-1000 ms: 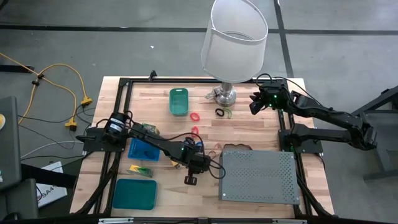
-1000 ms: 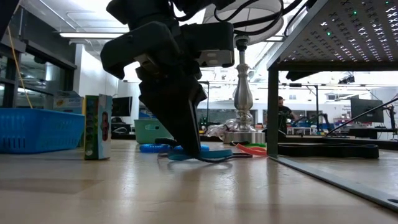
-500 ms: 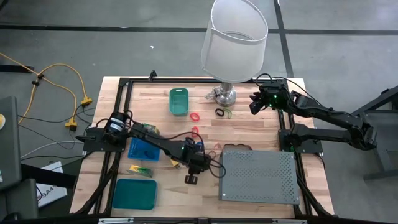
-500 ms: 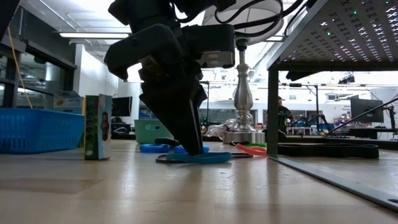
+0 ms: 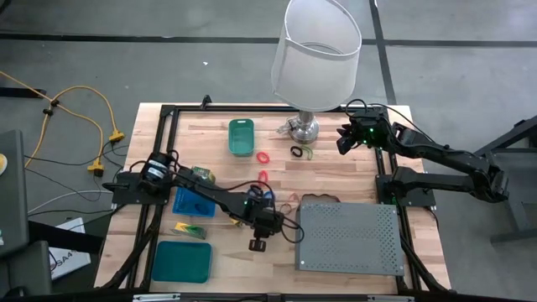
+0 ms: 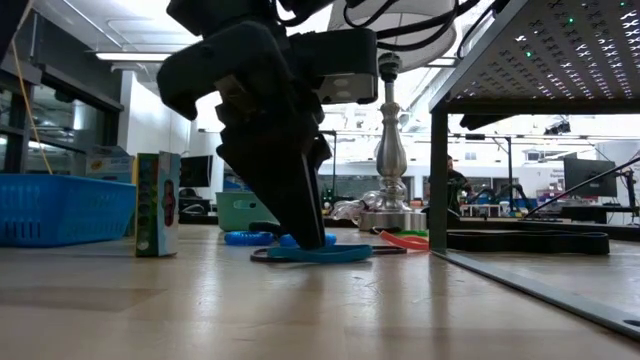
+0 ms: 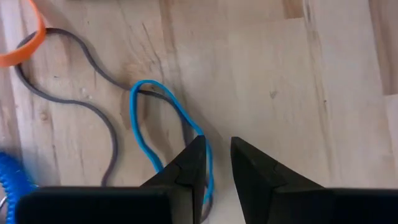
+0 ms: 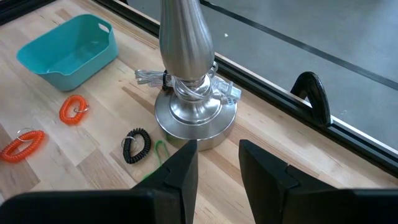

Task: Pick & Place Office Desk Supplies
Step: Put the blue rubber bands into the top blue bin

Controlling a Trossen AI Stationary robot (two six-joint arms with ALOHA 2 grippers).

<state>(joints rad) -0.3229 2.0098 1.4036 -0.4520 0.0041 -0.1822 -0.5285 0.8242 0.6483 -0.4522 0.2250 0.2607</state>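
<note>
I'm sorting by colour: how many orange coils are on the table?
2. One orange coil lies near the teal bin; the other lies farther from it, toward the table's middle. Others may be hidden.

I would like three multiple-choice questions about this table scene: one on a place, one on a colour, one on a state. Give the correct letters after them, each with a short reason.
1. Where is the left tool?
A. over the teal tray
B. low at the table beside the grey perforated box
C. at the lamp base

2. What colour is the thin loop lying at the left tool's fingertips?
A. blue
B. yellow
C. white

3. How are the right tool's fingers?
A. closed on the black coil
B. closed on the lamp
C. apart and holding nothing

Answers:
1 B: the high view shows it just left of the box.
2 A: the left wrist view shows a blue loop against one finger.
3 C: the right wrist view shows a gap between them, with the lamp base and black coil beyond.
</note>
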